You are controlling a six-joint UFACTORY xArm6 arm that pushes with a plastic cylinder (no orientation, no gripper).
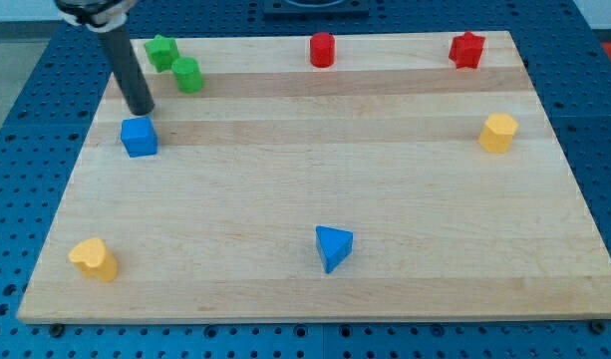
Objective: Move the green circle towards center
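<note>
The green circle [188,75] is a short green cylinder near the board's top left. A green star [161,50] sits just up and left of it, close but apart. My tip [143,110] is at the end of the dark rod, left of and below the green circle, just above the blue cube [139,137]. The tip touches neither green block.
The wooden board [305,289] also holds a red cylinder [322,49] at top centre, a red star [466,49] at top right, a yellow hexagon [498,132] at right, a blue triangle [333,247] at bottom centre and a yellow block [94,258] at bottom left.
</note>
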